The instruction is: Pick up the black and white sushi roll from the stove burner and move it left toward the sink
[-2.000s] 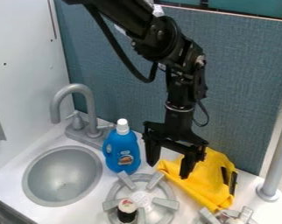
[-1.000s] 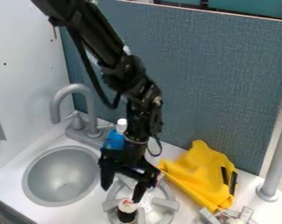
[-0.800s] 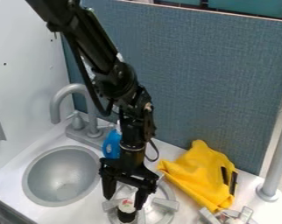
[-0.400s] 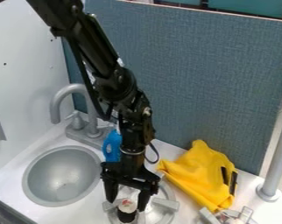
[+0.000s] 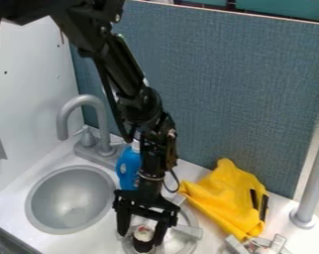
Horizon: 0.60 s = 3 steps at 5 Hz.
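- While the end effector (image 5: 140,238) hangs at the lower centre of the frame, its fingers stand spread on either side of a dark jar (image 5: 143,245) with a white-and-red lid (image 5: 143,232); contact is unclear.
- The jar stands upright at the burner (image 5: 188,230).
- Blue bottle (image 5: 128,167) behind, yellow cloth (image 5: 222,198) lower right.

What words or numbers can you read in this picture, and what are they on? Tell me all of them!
There are no words, numbers or signs clear enough to read.
Little black jar: reddish marks on its pale top, too small and blurred to read.
Blue bottle: no readable words on the part that shows; the black arm hides some of its front.
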Motion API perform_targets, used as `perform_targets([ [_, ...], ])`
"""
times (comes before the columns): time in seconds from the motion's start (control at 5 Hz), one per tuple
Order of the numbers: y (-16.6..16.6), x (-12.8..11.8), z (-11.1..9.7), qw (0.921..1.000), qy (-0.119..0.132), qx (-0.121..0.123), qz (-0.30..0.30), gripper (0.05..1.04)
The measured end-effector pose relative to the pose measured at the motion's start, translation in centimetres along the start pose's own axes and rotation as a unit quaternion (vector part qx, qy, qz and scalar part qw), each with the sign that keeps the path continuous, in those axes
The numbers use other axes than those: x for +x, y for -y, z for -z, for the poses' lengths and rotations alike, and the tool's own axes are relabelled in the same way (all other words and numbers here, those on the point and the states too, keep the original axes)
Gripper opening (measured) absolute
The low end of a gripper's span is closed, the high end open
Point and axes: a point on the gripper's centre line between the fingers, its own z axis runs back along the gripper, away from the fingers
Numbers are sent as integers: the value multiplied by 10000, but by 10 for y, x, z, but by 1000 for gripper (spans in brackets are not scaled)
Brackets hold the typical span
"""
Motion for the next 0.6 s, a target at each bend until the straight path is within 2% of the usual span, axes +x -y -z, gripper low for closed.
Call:
perform_targets([
  [0.2, 2, 3, 1, 9999, 82, -75, 92, 947],
  [0.4, 1, -1, 2, 9999, 1, -51, 100, 682],
  [0.6, 0, -4, -24, 9997, 205, -118, 8, 551],
])
